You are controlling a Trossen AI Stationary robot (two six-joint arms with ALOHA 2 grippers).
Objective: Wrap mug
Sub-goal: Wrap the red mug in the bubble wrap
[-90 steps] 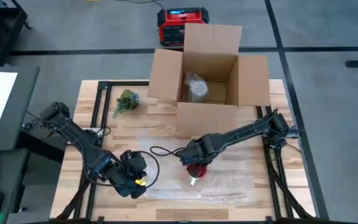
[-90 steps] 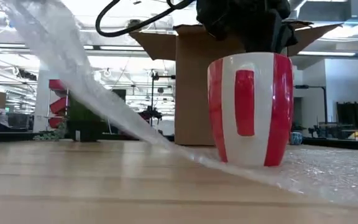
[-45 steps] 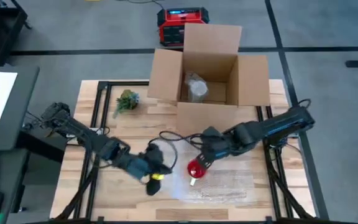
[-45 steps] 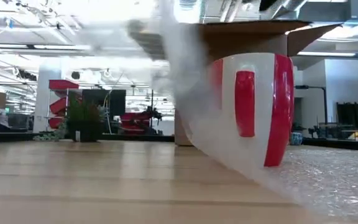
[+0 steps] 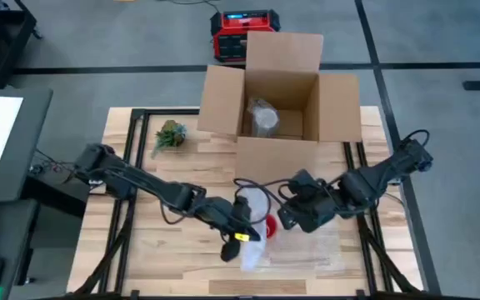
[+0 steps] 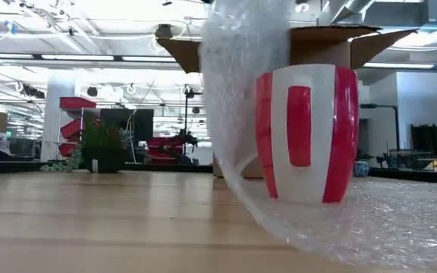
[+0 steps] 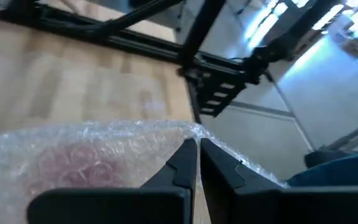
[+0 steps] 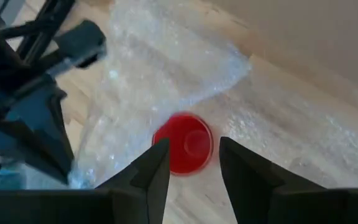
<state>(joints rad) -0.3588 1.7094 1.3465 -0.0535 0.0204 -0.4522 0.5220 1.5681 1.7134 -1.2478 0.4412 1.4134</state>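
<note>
1. The mug [image 5: 267, 226] stands upright on the wrap [image 5: 307, 246], low and centre in the high view, its mouth facing up.
2. The left claw [image 5: 238, 236] sits just left of the mug, pinched shut on a corner of the wrap, which rises as a sheet against the mug's left side.
3. The right claw [image 5: 287, 218] hovers just right of the mug, fingers apart, holding nothing.
4. The fold must likely travel rightward over the mug, so the left claw leads.
5. The surface [image 5: 182, 175] carries a box [image 5: 282, 96] behind.

Open cardboard box [image 5: 282, 100], small potted plant [image 5: 168, 134], red device [image 5: 242, 33] on the floor behind.
</note>
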